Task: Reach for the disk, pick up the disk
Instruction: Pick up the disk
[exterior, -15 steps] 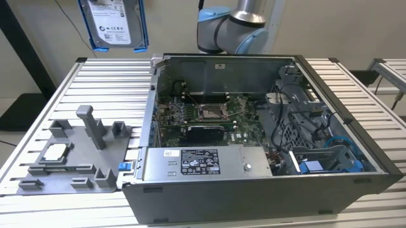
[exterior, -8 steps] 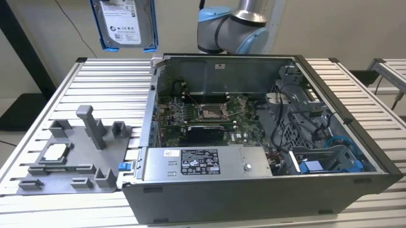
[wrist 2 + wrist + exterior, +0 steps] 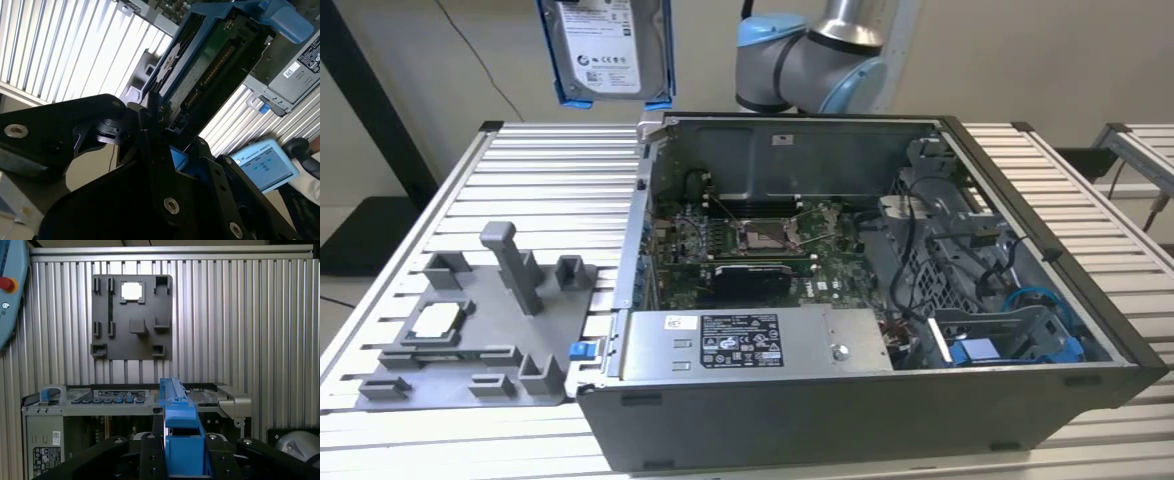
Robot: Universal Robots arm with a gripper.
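The disk (image 3: 607, 50) hangs high in the air above the table's far side, over the exterior view's left of the open computer case. Its white label faces the camera, with its blue frame along the edges. In the first wrist view I see it edge-on. The second wrist view shows its green circuit side (image 3: 210, 65), and the first wrist view shows its blue frame (image 3: 175, 405). My gripper (image 3: 181, 442) is shut on the disk, with a black finger (image 3: 150, 447) pressed against each side. The gripper (image 3: 165, 127) also clamps it in the second wrist view.
The open computer case (image 3: 1067, 300) stands on the slatted aluminium table (image 3: 534, 180). A grey fixture plate (image 3: 494, 375) holding a small silver chip (image 3: 434, 320) lies at the exterior view's left. The arm's joints (image 3: 814, 60) rise behind the case. A blue-screened pendant (image 3: 262, 167) is held by a hand (image 3: 312, 162).
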